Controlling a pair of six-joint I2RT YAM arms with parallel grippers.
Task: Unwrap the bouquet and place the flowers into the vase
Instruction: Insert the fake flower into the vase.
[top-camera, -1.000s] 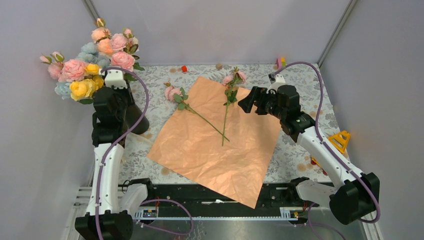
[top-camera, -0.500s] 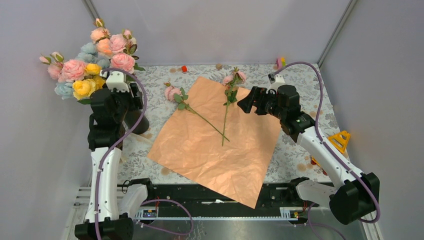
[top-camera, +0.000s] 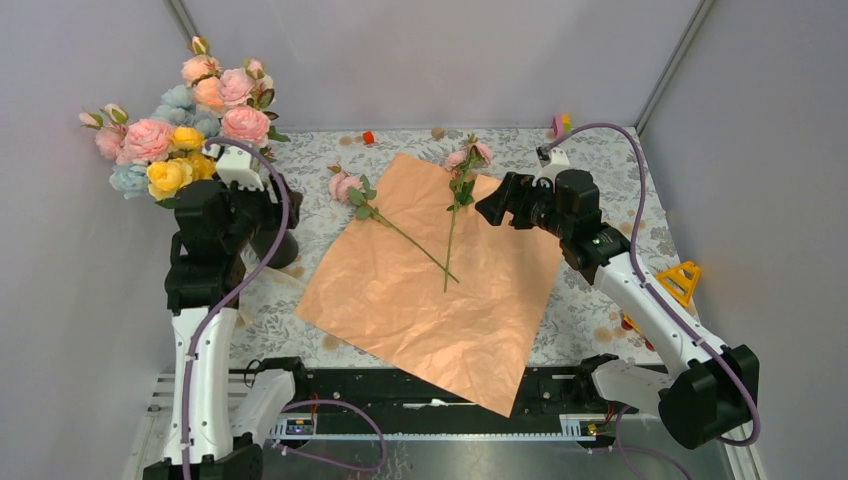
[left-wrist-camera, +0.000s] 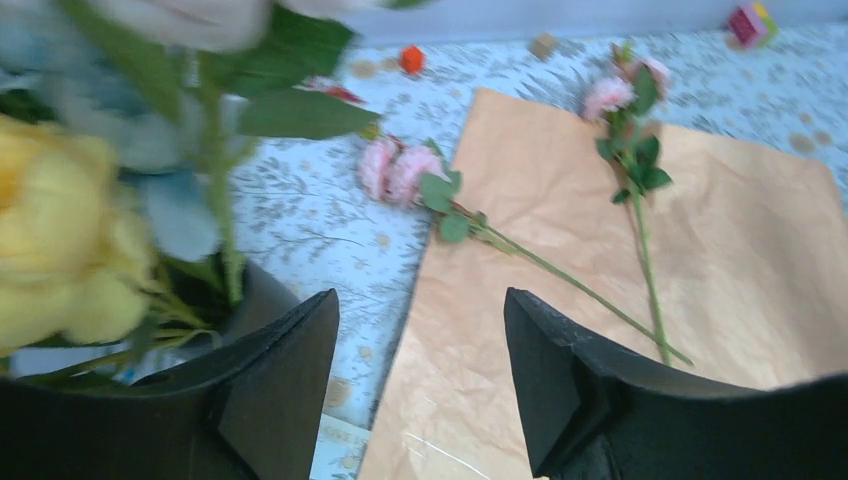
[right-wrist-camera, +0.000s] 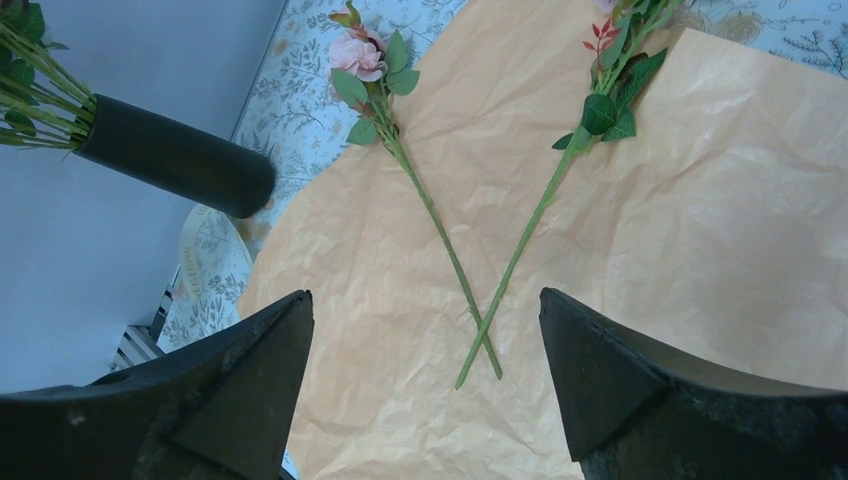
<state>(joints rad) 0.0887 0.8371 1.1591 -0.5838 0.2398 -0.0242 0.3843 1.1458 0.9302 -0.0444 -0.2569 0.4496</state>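
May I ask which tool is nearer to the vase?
Left. The left tool is right beside the vase; the right tool is well off to its right, across the paper.

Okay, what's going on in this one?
The bouquet is already unwrapped: the wrapping paper lies flat on the table. Most flowers stand in the black vase at the far left, with the left gripper open and empty beside it. Two roses lie crossed on the paper, not yet in the vase. The right gripper hovers open near them.
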